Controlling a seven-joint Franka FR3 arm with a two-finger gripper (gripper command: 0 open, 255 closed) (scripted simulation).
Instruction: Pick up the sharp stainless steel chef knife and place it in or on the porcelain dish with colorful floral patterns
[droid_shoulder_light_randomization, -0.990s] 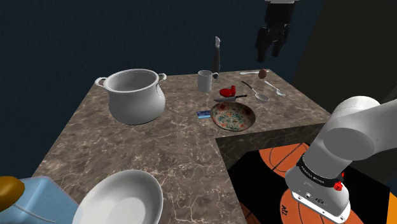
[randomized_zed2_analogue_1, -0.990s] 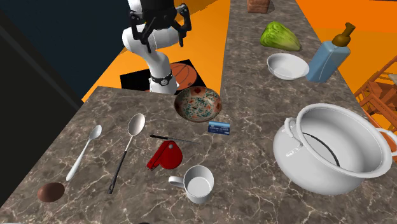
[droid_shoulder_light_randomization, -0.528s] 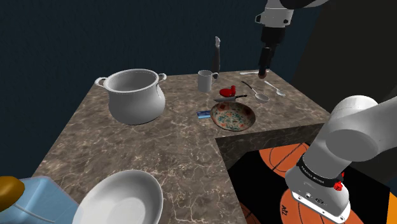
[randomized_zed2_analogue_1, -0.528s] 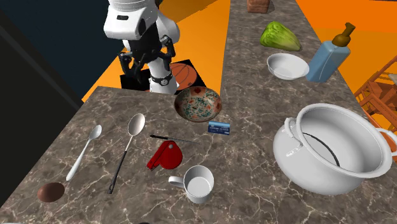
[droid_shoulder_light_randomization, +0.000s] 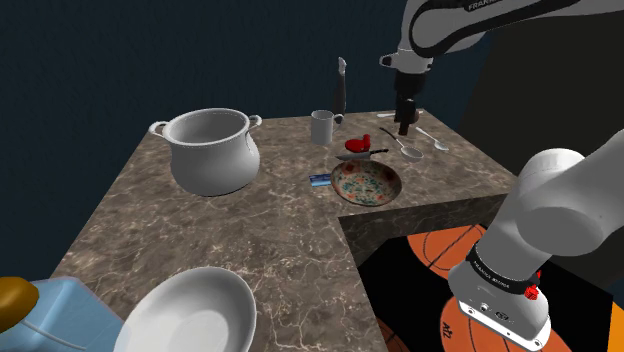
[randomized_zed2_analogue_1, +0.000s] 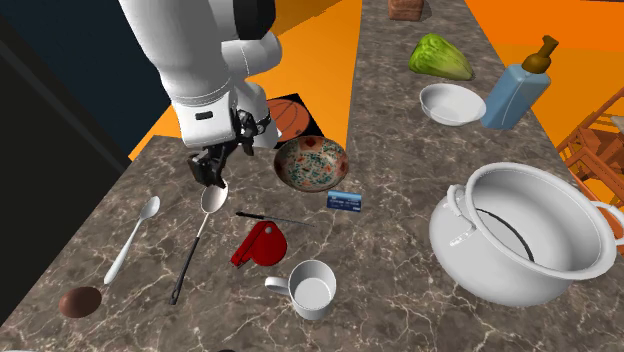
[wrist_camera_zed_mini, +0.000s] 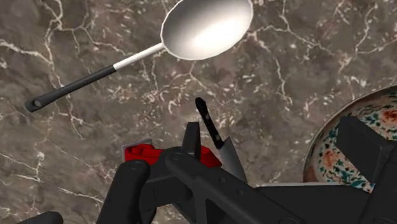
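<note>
Knife (randomized_zed2_analogue_1: 262, 216): flat on bench (randomized_zed2_analogue_1: 400, 130), 7 o'clock from dish (randomized_zed2_analogue_1: 312, 163), 4 o'clock from jaws in second exterior view. Jaws: released, empty, above bench; knife blade lies below, between them.

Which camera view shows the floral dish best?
The second exterior view: the floral dish lies whole and unobstructed there, its pattern plain. The shoulder view shows it whole too, but more obliquely. The wrist view shows part of its rim and pattern, behind a black finger.
</note>
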